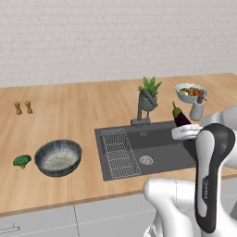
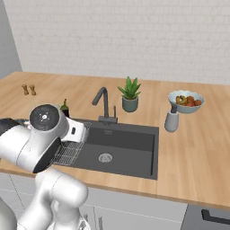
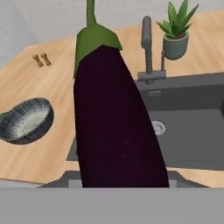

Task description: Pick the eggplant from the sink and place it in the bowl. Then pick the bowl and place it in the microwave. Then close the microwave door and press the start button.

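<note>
Rising from gripper [image 1: 181, 126]: eggplant [image 3: 114, 127], stem-up

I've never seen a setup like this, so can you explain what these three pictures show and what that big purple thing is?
It is a simulated kitchen with a white robot arm. Two pictures come from cameras behind the arm, on its left and right. The third looks out from the hand itself, so the eggplant held in the pincer looms large. It is actually small and raised above the dark sink. On the wooden counter sit a wide grey-blue bowl, a broccoli floret, a potted plant and a light-blue bowl of food.
</note>
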Available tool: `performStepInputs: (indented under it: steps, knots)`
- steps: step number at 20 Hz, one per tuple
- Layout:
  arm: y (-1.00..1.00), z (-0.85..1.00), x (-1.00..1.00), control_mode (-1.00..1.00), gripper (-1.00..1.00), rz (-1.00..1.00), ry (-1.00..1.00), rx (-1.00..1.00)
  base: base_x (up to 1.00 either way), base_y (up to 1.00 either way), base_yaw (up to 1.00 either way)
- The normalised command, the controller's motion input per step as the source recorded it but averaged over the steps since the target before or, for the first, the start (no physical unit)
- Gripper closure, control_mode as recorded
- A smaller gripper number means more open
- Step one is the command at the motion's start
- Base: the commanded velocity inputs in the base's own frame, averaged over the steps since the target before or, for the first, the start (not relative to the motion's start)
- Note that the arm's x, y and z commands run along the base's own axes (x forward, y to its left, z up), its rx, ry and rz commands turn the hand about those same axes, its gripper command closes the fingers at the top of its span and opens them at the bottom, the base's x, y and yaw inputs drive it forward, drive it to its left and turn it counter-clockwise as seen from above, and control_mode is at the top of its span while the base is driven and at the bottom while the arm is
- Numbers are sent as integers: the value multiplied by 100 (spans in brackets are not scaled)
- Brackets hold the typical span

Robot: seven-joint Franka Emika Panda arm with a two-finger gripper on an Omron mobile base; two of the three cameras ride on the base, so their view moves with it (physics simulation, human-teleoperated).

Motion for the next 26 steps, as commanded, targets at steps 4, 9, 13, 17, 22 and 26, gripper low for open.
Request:
performStepInputs:
  steps: [4,9,13,17,22,26]
  knots:
    - [100,0,0,-100,100,11,13,-1,0,0,0]
    - [100,-29,-4,-100,100,13,7,0,0,0,0]
    - [94,-17,8,-100,100,14,9,0,0,0,0]
    - [97,-19,59,-100,100,8,21,-3,0,0,0]
    - [85,-13,70,-100,100,8,27,-8,0,0,0]
    - [66,-31,62,-100,100,6,20,-11,0,0,0]
